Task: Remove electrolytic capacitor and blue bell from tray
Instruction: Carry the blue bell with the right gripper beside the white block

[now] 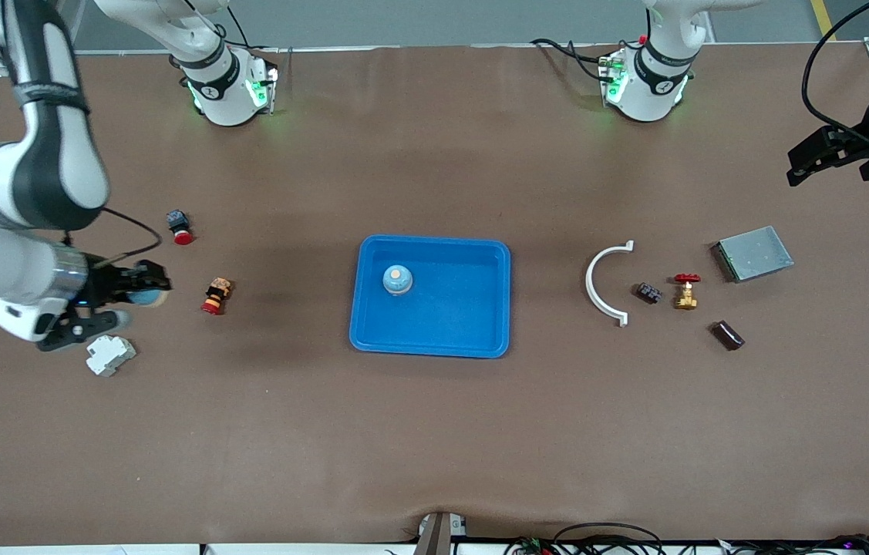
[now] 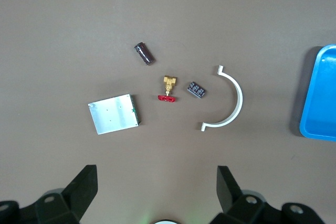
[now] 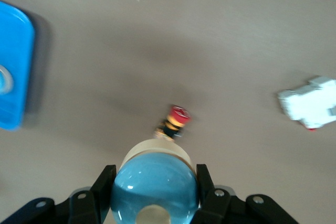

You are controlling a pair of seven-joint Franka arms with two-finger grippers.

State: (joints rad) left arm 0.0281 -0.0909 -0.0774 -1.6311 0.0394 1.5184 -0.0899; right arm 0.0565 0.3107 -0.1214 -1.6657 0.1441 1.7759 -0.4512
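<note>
- Over the table's right-arm end, the right gripper [image 1: 143,287] has its fingers clamped on a blue bell [image 3: 155,188].
- Another bell [image 1: 397,280] sits in the blue tray [image 1: 480,339].
- The left gripper [image 2: 157,187] waits wide open and empty, high above the bare table near the metal box.

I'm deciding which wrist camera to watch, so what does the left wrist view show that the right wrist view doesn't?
Only the left wrist view: the dark capacitor, brass valve, small black block, metal box and white curved clip, with the open left claw over the table near them.

Only the right wrist view: the right claw shut on a blue bell, a red push button, a white breaker, and another bell in the tray.

Both: the blue tray and brown table.
</note>
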